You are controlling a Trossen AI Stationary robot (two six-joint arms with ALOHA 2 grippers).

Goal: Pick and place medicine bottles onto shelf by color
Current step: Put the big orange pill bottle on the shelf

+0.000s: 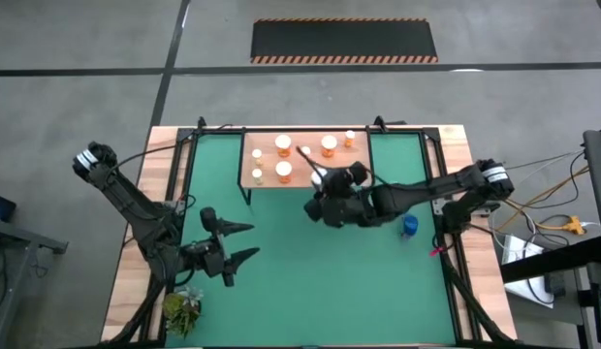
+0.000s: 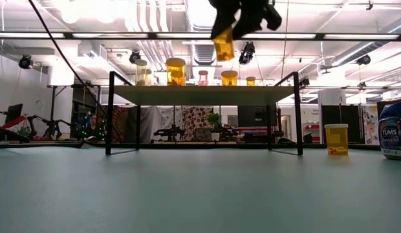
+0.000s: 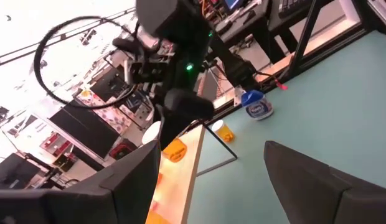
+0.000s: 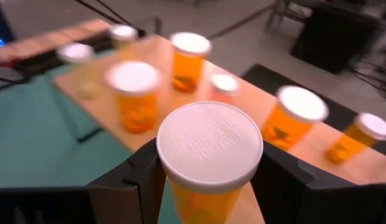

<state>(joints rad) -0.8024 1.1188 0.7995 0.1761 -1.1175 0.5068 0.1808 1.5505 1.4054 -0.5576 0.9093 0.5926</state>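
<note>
My right tool [image 4: 208, 186] is clamped on an orange medicine bottle [image 4: 205, 186] just under its white cap [image 4: 209, 144], and I have it in the air above the front edge of the shelf [image 1: 265, 179], where seven more bottles stand already. I judge the bottle light and stiff, its plastic wall smooth enough to slip, so taking it across the body below the wide cap seems the safest hold, since the cap's lip would catch if it slid. The shelf is a low, narrow board on thin black legs; open wood lies toward its front middle, between the two large orange bottles [image 1: 283, 172] on the left half and the pair on the right, and I would aim there rather than reach over the caps. On the green mat [image 1: 310, 262] a blue bottle [image 1: 409, 226] and a small orange bottle [image 2: 336, 139] remain off to the right, not far from the shelf. My left tool [image 1: 244, 243] waits over the surface's near left, fingers apart, holding nothing.
</note>
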